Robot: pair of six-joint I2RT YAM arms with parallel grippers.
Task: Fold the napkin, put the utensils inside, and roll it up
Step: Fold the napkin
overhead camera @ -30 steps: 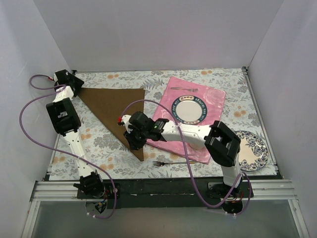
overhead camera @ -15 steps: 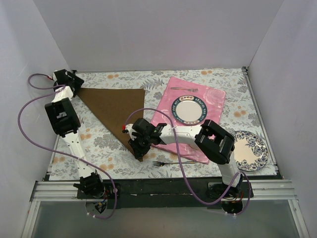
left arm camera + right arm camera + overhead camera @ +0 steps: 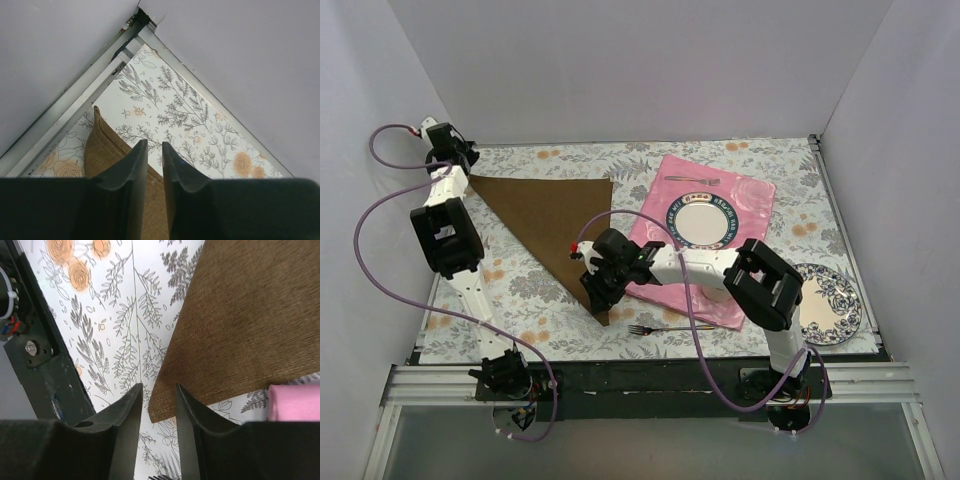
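Napkin [image 3: 545,225]: brown triangle (2 layers) on floral counter [image 3: 520,290]. Left end effector [image 3: 154,145]: narrow at far corner, grip cannot be told. Right end effector [image 3: 158,387]: parted, empty, over near corner.

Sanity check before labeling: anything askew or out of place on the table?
Pink mat sits rotated relative to the floral cloth. One fork lies on its far end. A second fork lies off it, on the floral cloth by the near edge. Nothing spilled or damaged.
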